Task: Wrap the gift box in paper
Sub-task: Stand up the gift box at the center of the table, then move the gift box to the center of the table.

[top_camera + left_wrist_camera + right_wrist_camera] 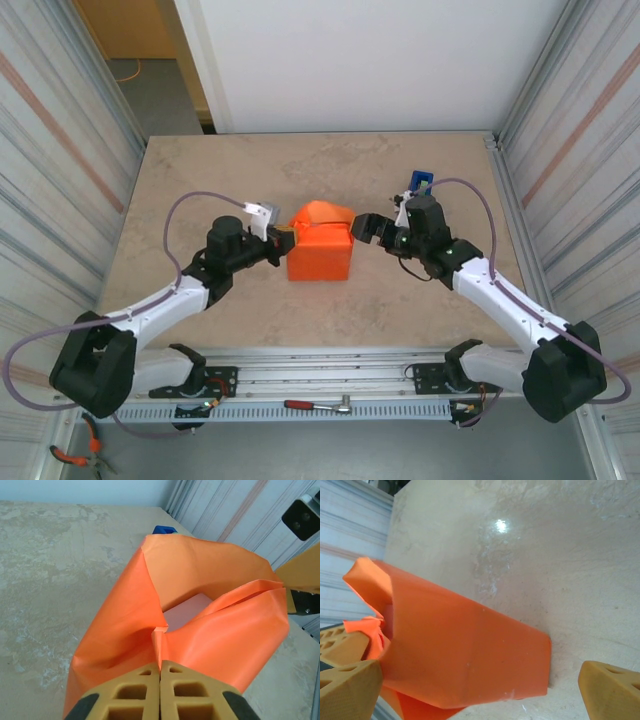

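In the middle of the top view, the paper (320, 252) is bundled around the gift box (186, 614) on the surface (200, 180). The box's pale top shows through the orange folds at the centre of the left wrist view. The left gripper (160, 669), at the bottom centre of that view, is closed on a gathered fold of the paper, while the right gripper (362, 228), just right of the bundle, is spread wide and holds nothing.

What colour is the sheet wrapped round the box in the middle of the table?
The paper is plain bright orange, no pattern; the left wrist view shows it best.
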Robot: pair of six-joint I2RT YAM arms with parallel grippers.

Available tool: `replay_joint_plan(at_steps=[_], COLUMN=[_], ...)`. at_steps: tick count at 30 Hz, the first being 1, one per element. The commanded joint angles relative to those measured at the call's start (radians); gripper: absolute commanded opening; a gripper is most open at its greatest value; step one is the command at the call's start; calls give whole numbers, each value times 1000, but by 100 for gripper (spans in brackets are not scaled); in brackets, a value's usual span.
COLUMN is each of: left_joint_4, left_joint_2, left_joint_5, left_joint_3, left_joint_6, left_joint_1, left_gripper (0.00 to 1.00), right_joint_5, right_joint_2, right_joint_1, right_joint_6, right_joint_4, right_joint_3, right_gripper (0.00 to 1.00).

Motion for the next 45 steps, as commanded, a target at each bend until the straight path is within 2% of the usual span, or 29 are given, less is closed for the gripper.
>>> replay_joint_plan(at_steps=[1, 3, 7, 10, 13, 15, 17, 20, 23, 27, 34, 45], left_joint_4=[30, 33, 26, -21, -191, -324, -447, -632, -774, -930, -1108, -1170], left_joint_2=[-36, -43, -90, -164, -239, -259, -247, -182, -100, -10, 103, 201], left_joint_5=[-15, -17, -75, -152, -235, -260, -255, -210, -186, -246, -283, -315], left_joint_3=[-20, -28, -48, -44, 25, 101, 190, 338, 469, 614, 749, 769], left_joint_6=[11, 0, -36, -90, -146, -158, -152, -145, -139, -84, -29, -22], left_joint_1=[-22, -25, -23, -12, 16, 30, 35, 34, 27, -6, -29, -57], left_gripper=[14, 19, 54, 73, 81, 83, 84, 83, 81, 80, 79, 68], right_joint_5=[68, 85, 92, 100, 116, 120, 129, 134, 181, 233, 290, 308], right_joint_2=[5, 5, 10, 22, 52, 89, 137, 210, 272, 342, 413, 471], right_joint_1=[30, 42, 48, 51, 54, 53, 57, 71, 105, 141, 179, 181], right_joint_6=[-13, -14, -16, -18, -17, -23, -30, -52, -79, -107, -139, -174], right_joint_4=[-7, -11, -44, -119, -236, -338, -429, -556, -655, -745, -823, -834], right_joint_3=[54, 65, 100, 155, 243, 321, 401, 515, 609, 694, 732, 750], right_gripper=[98, 98, 98, 98, 98, 100, 95, 88, 86, 85, 83, 75])
